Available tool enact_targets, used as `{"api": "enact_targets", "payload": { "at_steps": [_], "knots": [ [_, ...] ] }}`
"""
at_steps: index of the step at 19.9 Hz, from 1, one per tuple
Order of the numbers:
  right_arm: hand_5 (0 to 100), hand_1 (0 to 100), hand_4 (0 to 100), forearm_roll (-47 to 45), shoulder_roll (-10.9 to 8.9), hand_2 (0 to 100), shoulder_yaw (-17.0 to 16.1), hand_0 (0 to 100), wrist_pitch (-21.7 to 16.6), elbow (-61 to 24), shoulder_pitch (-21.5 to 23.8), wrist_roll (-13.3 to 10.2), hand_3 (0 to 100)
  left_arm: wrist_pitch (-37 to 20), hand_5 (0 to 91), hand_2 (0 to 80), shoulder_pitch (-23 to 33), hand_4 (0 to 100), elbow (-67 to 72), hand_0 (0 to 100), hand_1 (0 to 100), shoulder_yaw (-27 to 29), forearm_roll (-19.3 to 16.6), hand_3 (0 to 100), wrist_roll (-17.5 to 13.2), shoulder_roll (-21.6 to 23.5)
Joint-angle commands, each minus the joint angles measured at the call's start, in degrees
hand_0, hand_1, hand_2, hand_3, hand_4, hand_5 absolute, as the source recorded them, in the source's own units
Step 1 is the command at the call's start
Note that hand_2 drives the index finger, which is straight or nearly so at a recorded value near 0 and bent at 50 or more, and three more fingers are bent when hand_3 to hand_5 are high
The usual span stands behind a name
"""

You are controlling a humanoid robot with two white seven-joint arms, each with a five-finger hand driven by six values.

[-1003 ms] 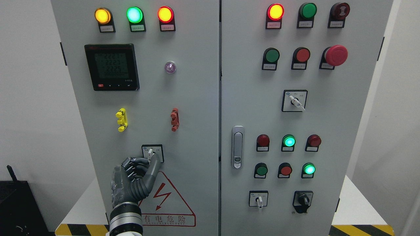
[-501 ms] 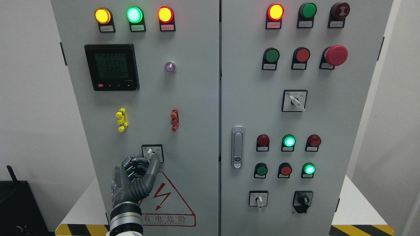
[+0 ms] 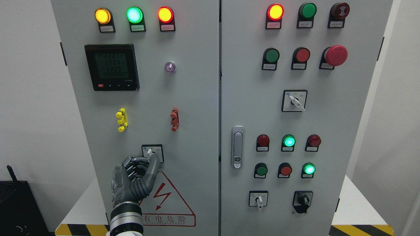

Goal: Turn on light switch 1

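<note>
Low on the cabinet's left door sits the light switch [image 3: 158,150], a small square plate with a white lever [image 3: 149,151]. The lever leans slightly to the left of upright. My left hand [image 3: 147,159] rises from the bottom edge just below the plate. Its thumb lies along the lever's right side and its curled fingers [image 3: 136,163] close in from the left, pinching the lever's base. The lower part of the plate is hidden behind the hand. The right arm does not show.
The grey cabinet [image 3: 197,98] carries lit lamps along the top, a digital meter [image 3: 112,67], yellow and red clips, and a warning triangle [image 3: 167,196]. Its right door has a handle [image 3: 237,147], push buttons, a red mushroom button [image 3: 335,55] and three more rotary switches.
The white lever has tipped a little from upright toward the left, with the thumb and fingers staying on it. The arm has hardly shifted.
</note>
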Motion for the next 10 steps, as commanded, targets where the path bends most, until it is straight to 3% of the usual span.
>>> {"api": "enact_targets", "payload": {
  "at_steps": [1,10],
  "knots": [
    [0,0,0,0.0,0.0,0,0.0,30,0.0,0.0,0.0,0.0,0,0.0,69.2,60.6,0.0,81,0.2,49,62,-0.2,0.0,85,0.0,0.1],
    [0,0,0,-0.1,0.0,0,0.0,30,0.0,0.0,0.0,0.0,0,0.0,69.3,60.9,0.0,82,0.5,55,59,-0.3,0.1,85,-0.1,0.1]
  ]
}}
